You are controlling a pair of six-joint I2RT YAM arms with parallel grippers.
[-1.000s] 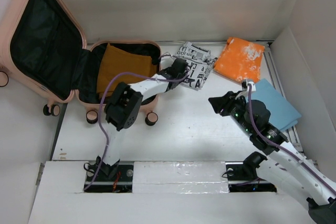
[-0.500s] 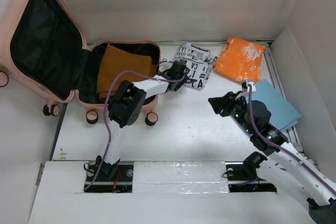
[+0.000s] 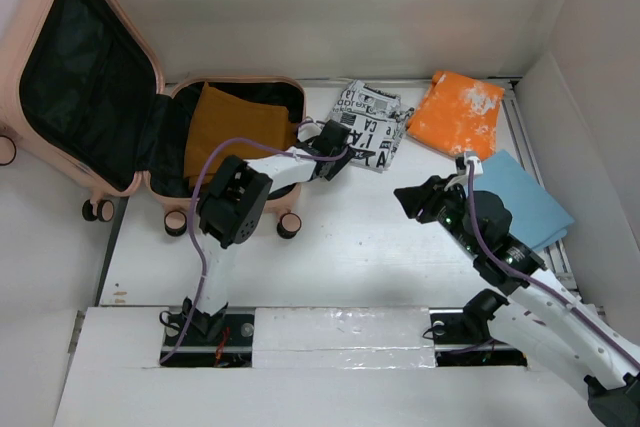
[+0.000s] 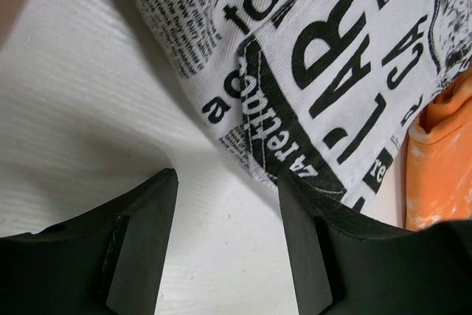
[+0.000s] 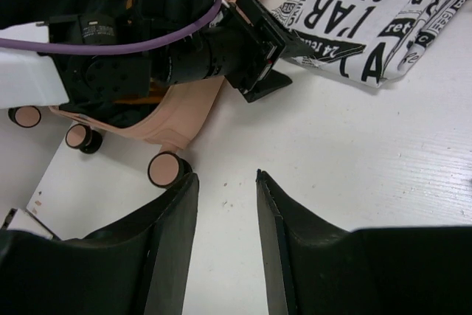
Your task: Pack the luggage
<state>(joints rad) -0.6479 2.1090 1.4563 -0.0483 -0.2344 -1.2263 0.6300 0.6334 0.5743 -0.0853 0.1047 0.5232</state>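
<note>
The pale pink luggage (image 3: 60,162) lies open at the far left, lid up, with a mustard-brown cloth (image 3: 235,127) in its lower half. My left gripper (image 3: 336,143) is open and empty at the near-left edge of a black-and-white newsprint cloth (image 3: 372,122). In the left wrist view the gripper (image 4: 228,182) has bare table between its jaws, and the cloth (image 4: 317,57) touches the right fingertip. My right gripper (image 3: 413,197) is open and empty over the table's middle. In its own view it (image 5: 225,178) points toward the luggage (image 5: 199,101).
An orange cloth (image 3: 458,112) lies at the back right, also in the left wrist view (image 4: 439,160). A blue cloth (image 3: 525,197) lies at the right edge beside the right arm. A luggage wheel (image 5: 164,170) sits at the luggage's near edge. White walls enclose the table.
My left gripper has slid a little toward the near left along the newsprint cloth's edge. The right gripper has shifted slightly left. The cloths have not moved.
</note>
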